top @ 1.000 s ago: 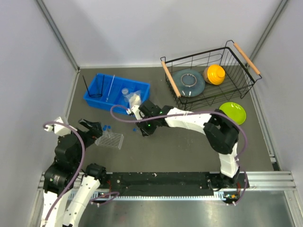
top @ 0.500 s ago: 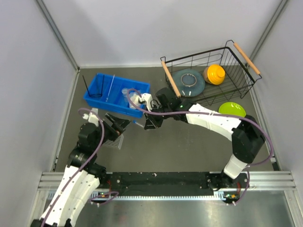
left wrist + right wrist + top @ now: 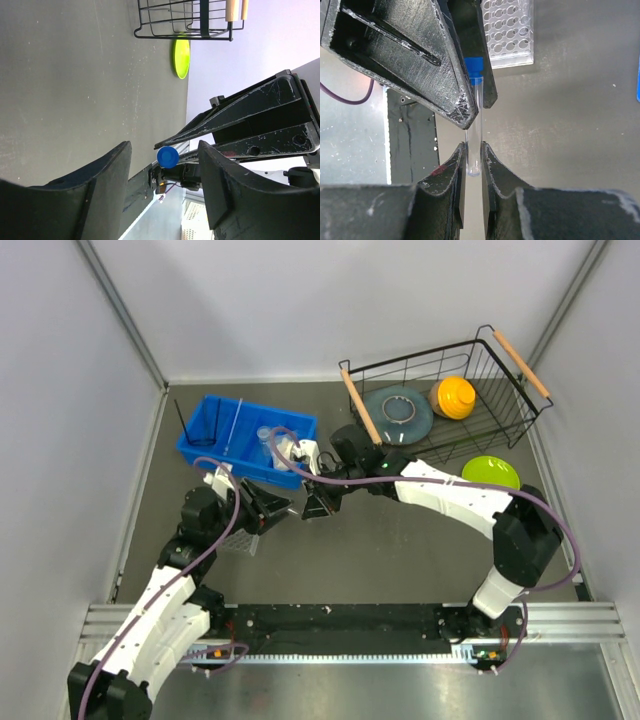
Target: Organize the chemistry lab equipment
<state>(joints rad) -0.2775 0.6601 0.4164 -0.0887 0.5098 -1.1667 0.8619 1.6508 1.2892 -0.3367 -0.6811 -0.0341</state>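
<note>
The right tool [image 3: 473, 150] is clamped on the bottom end of a clear test tube [image 3: 473, 112], pinching it between both fingers. The tube lies level above the dark surface [image 3: 400, 550], its blue cap [image 3: 474, 65] pointing away toward the left arm. In the overhead view the two tools meet just left of the surface's centre, the right one at 3 o'clock from the left.

The left tool [image 3: 164, 143] has its fingers apart. In its own wrist view the cap sits in the gap between them, with clear space on either side.

The clear plastic tube rack [image 3: 507, 30] lies flat on the surface beyond the cap, at 8 o'clock from centre overhead and partly under the left arm.

A blue bin [image 3: 215, 410] stands at 10 o'clock and holds the black wire ring stand [image 3: 192, 425] and the thin glass rod [image 3: 232, 422]. The black wire basket [image 3: 520, 405] at 1 o'clock carries a grey dish [image 3: 397, 410] and an orange dish [image 3: 455, 397]. A green dish [image 3: 491, 478] rests on the surface at 3 o'clock, just in front of the basket.
</note>
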